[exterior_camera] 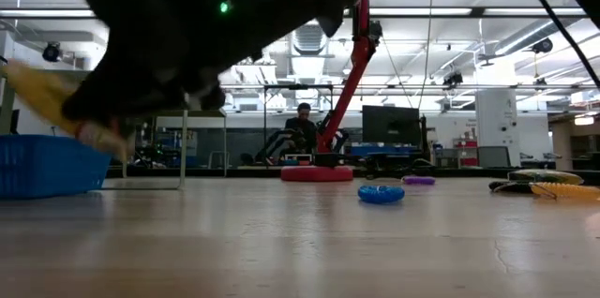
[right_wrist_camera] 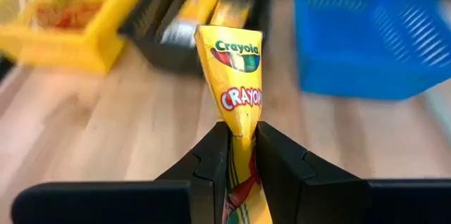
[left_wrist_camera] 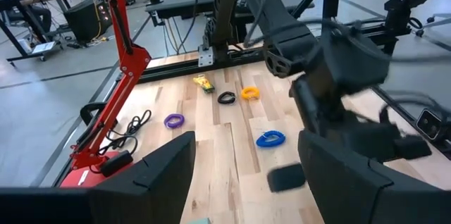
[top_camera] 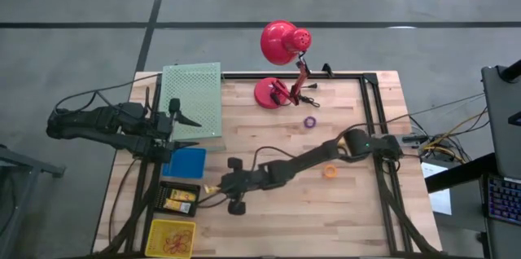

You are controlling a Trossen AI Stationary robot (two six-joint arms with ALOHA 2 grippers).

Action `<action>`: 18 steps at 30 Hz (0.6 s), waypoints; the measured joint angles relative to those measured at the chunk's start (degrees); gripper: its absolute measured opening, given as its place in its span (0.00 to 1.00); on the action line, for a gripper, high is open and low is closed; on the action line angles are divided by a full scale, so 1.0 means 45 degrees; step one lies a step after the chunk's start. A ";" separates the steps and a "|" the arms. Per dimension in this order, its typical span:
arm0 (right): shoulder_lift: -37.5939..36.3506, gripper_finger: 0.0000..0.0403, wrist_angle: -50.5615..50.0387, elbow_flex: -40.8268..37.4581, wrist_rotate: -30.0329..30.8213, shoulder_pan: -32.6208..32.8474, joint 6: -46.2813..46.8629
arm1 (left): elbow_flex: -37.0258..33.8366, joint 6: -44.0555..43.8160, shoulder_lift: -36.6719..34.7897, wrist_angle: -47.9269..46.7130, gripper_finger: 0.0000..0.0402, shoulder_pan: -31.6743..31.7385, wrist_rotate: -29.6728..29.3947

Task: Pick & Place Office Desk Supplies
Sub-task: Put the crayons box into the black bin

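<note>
1. Right gripper (right_wrist_camera: 242, 155), lower centre of the right wrist view, is clamped on the middle of a yellow crayon pack (right_wrist_camera: 236, 76). In the high view it sits lower left of centre, just beside the black tray (top_camera: 180, 199).
2. Left gripper (left_wrist_camera: 246, 175) has its jaws wide and empty, parked far left by the green mesh bin (top_camera: 192, 100).
3. Risk: the pinch is around the pack's middle, but the pack may still swing or slip and land short of the tray on the table.
4. Blue ring (left_wrist_camera: 270, 139), purple ring (left_wrist_camera: 174, 120) and orange ring (left_wrist_camera: 250, 93) lie loose mid-table.
</note>
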 joint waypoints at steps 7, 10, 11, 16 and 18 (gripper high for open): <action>0.0792 0.16 -0.1972 0.1204 -0.0131 -0.0096 0.0130 | 0.0000 -0.0007 0.0000 -0.0098 0.64 -0.0010 -0.0002; 0.1034 0.16 -0.2222 0.1656 -0.0189 -0.0075 0.0129 | 0.0000 -0.0007 0.0000 -0.0129 0.64 -0.0010 0.0000; 0.1152 0.16 -0.2275 0.1810 -0.0261 -0.0071 0.0132 | 0.0000 -0.0009 0.0000 -0.0152 0.64 -0.0010 0.0000; 0.1290 0.18 -0.2744 0.2051 -0.0568 -0.0077 0.0130 | 0.0002 -0.0012 0.0000 -0.0201 0.64 -0.0010 0.0002; 0.1289 0.18 -0.2778 0.2031 -0.0568 -0.0082 0.0133 | 0.0000 -0.0012 0.0000 -0.0240 0.64 -0.0005 -0.0002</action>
